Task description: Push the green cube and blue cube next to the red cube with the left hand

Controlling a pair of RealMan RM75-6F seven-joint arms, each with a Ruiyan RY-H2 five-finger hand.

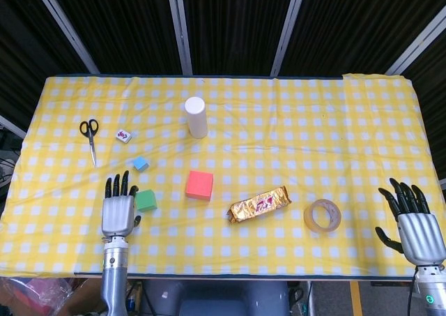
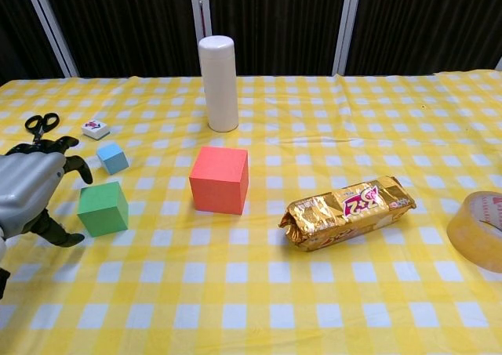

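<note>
Green cube: your green cube point(image 1: 146, 200) sits in the lower left of the head view, on the yellow checked tablecloth point(image 1: 279, 121); in the chest view it shows at left-centre point(image 2: 103, 208).
Blue cube: you will find the small blue cube point(image 1: 141, 164) just above the green one in the head view, a little apart from it; in the chest view it lies up and left of centre point(image 2: 113, 157).
Red cube: the red cube point(image 1: 199, 185) stands right of the green cube with a gap of cloth between them, near the middle of the frame; the chest view shows it larger than the other two point(image 2: 220, 179).
Left hand: your left hand point(image 1: 118, 208) is just left of the green cube, fingers spread and pointing up the frame, holding nothing. In the chest view point(image 2: 30, 190) it is at the left edge, with a dark fingertip near the cube's lower left corner; you cannot tell whether it touches.
Right hand: your right hand point(image 1: 414, 222) is at the lower right corner of the head view, fingers spread, holding nothing, over the table's right end.
Other things: a white cylinder point(image 1: 196, 117) stands upright above the red cube; scissors point(image 1: 90, 137) and a small tile point(image 1: 123, 135) lie in the upper left; a gold snack packet point(image 1: 260, 204) lies right of the red cube, and a tape roll point(image 1: 322, 215) lies further right.
</note>
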